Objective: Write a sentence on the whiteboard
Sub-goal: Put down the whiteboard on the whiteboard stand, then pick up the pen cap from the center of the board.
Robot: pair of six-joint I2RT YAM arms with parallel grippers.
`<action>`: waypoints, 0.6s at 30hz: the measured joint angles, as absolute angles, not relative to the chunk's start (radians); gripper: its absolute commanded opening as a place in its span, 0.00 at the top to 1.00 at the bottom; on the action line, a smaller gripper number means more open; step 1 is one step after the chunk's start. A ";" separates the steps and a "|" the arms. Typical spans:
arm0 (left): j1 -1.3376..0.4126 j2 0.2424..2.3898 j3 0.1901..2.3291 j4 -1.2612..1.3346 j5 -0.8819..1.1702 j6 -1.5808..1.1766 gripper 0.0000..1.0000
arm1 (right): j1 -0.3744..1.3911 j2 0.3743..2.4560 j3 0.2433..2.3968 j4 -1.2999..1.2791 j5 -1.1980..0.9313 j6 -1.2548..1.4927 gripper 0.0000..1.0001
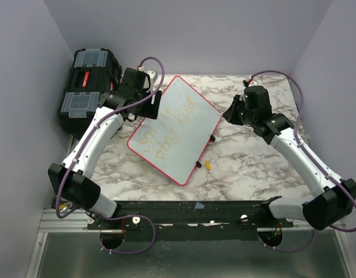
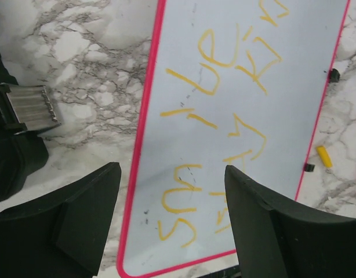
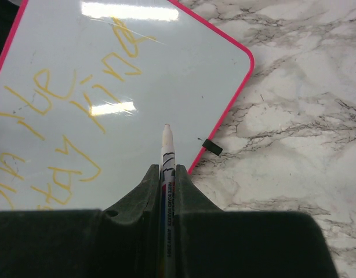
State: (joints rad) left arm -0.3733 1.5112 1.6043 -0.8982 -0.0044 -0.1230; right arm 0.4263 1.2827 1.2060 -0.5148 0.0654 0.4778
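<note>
Two yellow-orange lines, the sentence (image 1: 166,136), cross the whiteboard (image 1: 196,136), flat and askew on the marble table (image 1: 253,168) beside the black toolbox (image 1: 88,92). Left gripper (image 2: 171,171): jaws spread, empty, over its pink edge. Right gripper (image 3: 166,172): pinching a marker (image 3: 167,145), tip over board.

My right hand (image 3: 166,172) hides most of the marker (image 3: 167,142); I can't tell what the small yellow piece (image 2: 323,156) is.

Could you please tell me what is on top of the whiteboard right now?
The whiteboard bears the sentence in two yellow-orange lines; in the left wrist view, the left fingers cover some letters.
</note>
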 measured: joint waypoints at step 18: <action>-0.780 1.522 1.598 -0.973 -0.060 -0.636 0.41 | 0.426 1.283 1.359 -0.620 0.149 0.506 0.99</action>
